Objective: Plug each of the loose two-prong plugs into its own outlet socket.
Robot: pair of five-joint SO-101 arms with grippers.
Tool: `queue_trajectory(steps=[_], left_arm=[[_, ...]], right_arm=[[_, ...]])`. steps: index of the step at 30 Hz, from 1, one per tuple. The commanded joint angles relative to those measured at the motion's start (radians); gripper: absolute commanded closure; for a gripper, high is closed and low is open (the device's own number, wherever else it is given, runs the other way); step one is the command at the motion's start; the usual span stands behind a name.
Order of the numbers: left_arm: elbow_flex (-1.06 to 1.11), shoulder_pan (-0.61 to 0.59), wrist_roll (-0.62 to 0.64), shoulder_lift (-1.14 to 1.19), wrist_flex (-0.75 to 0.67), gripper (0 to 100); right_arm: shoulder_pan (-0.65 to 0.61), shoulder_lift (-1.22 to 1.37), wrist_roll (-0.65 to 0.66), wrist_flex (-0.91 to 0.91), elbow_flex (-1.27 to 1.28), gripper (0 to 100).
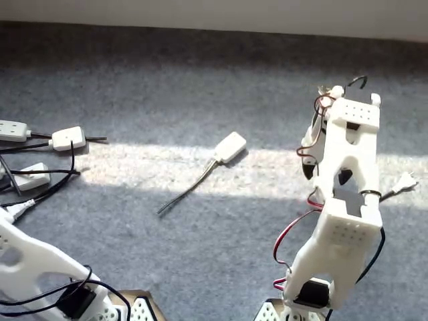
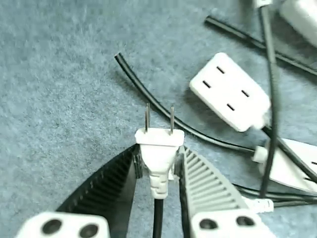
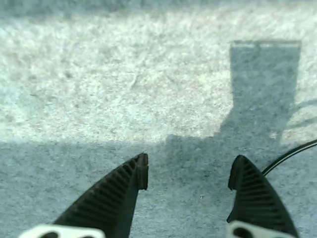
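My left gripper (image 2: 158,166) is shut on a white two-prong plug (image 2: 159,148) with a black cord. It holds the plug just above the carpet, prongs pointing forward. A white outlet block (image 2: 230,91) with two pairs of slots lies a short way ahead and to one side of the prongs. A second white outlet (image 2: 293,166) lies beside it, and a third (image 2: 302,15) is farther off. In the high view the outlets (image 1: 69,138) cluster at the left edge. My right gripper (image 3: 188,173) hangs open over bare carpet, nothing between its fingers.
A white block (image 1: 231,147) with a thin cable lies mid-carpet in the sunlit band. Black cords (image 2: 163,111) cross the carpet around the outlets. The right arm (image 1: 348,167) stands upright at the right, with a small white plug (image 1: 406,182) beside it.
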Motion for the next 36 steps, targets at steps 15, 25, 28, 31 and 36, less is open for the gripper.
queue_trajectory(steps=[15, 25, 28, 31, 36], left_arm=[[0.294, 0.618, -0.009, -0.808, 0.120, 99], [1.376, 1.150, -0.008, -1.360, 0.003, 99], [1.650, 1.245, -0.006, -1.469, -0.189, 99], [1.885, 1.320, -0.009, -1.546, -0.394, 99], [2.169, 1.449, -0.011, -1.547, -0.646, 99]], right_arm=[[0.018, -0.067, 0.012, 0.038, -0.061, 73.1], [0.127, -0.067, 0.101, 0.038, -0.176, 73.1], [0.160, -0.067, 0.101, 0.038, -0.182, 73.1], [0.191, -0.067, 0.103, 0.038, -0.183, 73.1], [0.229, -0.067, 0.103, 0.038, -0.183, 73.1]])
